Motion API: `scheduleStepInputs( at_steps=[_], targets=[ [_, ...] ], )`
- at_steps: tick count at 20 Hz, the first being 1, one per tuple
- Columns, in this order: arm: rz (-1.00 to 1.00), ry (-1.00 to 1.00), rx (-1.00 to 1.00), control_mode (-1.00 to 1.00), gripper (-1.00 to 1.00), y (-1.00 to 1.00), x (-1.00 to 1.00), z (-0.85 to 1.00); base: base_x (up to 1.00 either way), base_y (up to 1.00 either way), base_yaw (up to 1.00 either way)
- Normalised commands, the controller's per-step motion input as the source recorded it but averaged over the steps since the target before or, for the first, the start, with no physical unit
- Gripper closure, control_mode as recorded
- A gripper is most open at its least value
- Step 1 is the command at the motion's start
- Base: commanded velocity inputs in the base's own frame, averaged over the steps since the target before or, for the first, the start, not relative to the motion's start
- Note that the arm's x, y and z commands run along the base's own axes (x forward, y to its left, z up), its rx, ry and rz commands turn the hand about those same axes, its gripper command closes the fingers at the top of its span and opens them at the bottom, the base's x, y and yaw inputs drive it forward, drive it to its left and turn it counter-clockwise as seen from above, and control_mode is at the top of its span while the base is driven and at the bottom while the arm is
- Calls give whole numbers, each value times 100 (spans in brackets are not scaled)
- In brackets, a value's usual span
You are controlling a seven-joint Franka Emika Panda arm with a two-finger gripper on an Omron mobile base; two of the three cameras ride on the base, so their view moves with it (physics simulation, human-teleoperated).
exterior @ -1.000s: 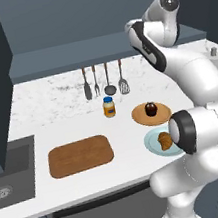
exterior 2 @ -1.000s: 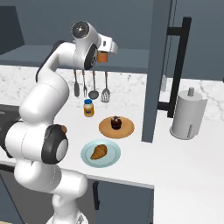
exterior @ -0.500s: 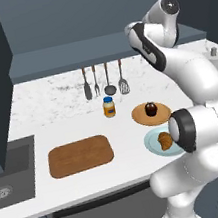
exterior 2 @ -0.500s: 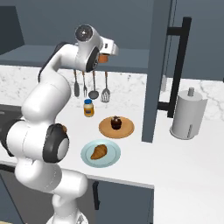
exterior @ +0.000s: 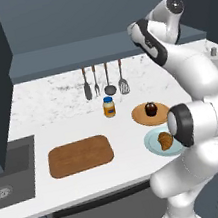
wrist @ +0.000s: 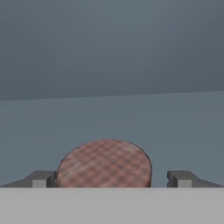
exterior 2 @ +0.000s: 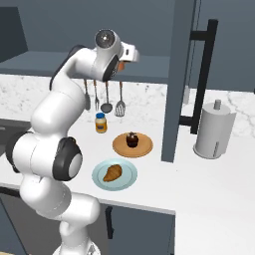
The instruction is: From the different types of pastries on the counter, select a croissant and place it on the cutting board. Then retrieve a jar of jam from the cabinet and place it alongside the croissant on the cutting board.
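The croissant lies on a pale blue plate at the counter's front right. Left of it the brown cutting board lies bare. My arm reaches up to the dark cabinet. There my gripper is open, with a fingertip on each side of the jar of jam and a clear gap only at the right one. The jar's checked brownish lid faces the hand camera. The right base view shows the jar as an orange patch by the hand.
A chocolate muffin sits on a round tan plate. A yellow jar with a blue lid stands behind the board, under hanging utensils. A paper towel holder and a tall dark panel stand to the right. A sink lies left.
The hand has edged a little further toward the cabinet and the jar. The jaws stayed open. Nothing on the counter moved.
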Motion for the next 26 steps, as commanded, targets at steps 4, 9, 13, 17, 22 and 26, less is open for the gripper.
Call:
scheduleStepInputs(
  at_steps=[4, 9, 13, 17, 22, 26],
  targets=[
    [1, 0, 0, -100, -100, 4, 4, -13, 0, 0, 0],
    [0, 1, 1, -100, 100, 18, 0, -24, 0, 0, 0],
    [0, 0, 0, -100, 100, 2, 0, -15, 0, 0, 0],
    [0, -10, 0, -100, 100, 0, -43, 9, 0, 0, 0],
    [5, -7, 2, -100, 100, 0, -78, 25, 0, 0, 0],
    [10, 0, 8, -100, 100, 2, -66, 0, 0, 0, 0]
  ],
)
